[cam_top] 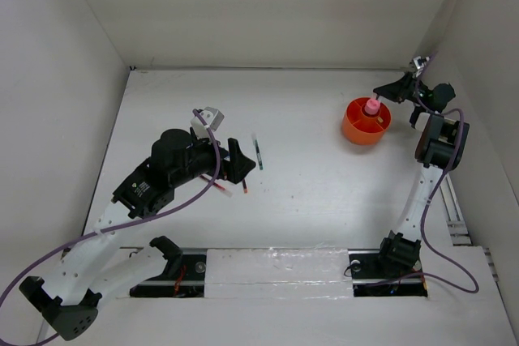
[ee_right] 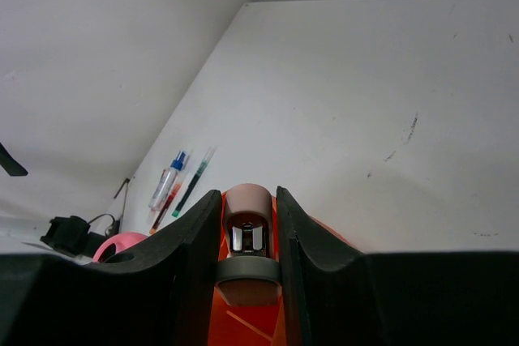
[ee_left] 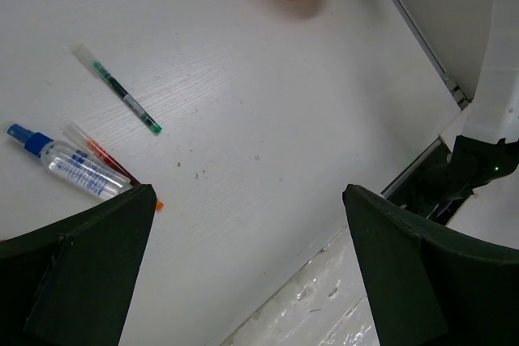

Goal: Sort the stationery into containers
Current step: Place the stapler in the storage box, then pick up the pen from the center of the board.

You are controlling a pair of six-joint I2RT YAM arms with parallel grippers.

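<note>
Item count:
- Pens: one dark green pen [ee_left: 126, 101]. At least one thin red pen [ee_left: 105, 158]; the exact number cannot be resolved.
- Bottles: one clear blue-capped bottle [ee_left: 69, 164].

These lie below the left gripper [ee_left: 247, 200].
- Cylinders: one pink-capped cylinder [ee_right: 247, 208], between the fingers of the right gripper [ee_right: 247, 194].
- Tubs: one orange tub [cam_top: 357, 131], directly beneath that gripper.

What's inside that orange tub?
A pink-capped cylinder, gripped by the right gripper, stands inside the orange tub, among its dividers. Whether anything lies beneath it is hidden.
</note>
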